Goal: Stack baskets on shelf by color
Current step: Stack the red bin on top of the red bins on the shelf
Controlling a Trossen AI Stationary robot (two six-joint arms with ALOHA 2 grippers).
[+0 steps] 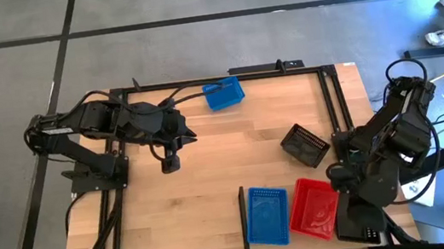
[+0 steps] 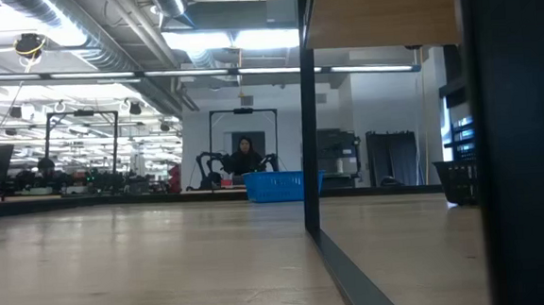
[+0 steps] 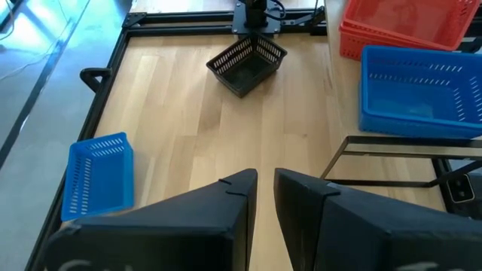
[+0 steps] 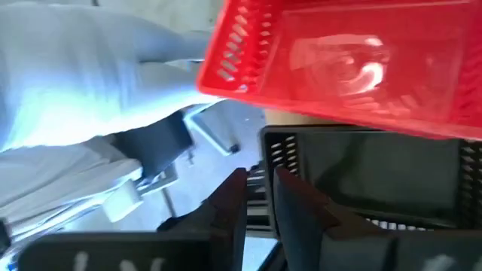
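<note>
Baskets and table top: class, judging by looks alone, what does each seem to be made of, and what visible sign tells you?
The blue basket and the red basket look like moulded plastic: uniform colour, slotted lattice walls, a faint sheen. The table top looks like pale wood with a smooth finish: parallel plank strips and visible grain.

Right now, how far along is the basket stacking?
Done: blue baskets and red baskets sit side by side at the shelf next to its black bar. In hand: nothing visibly gripped; the right gripper is by the red pile above a black basket, and the left gripper hangs mid-table. Left: a loose blue basket at the far edge and another black basket on the table.
</note>
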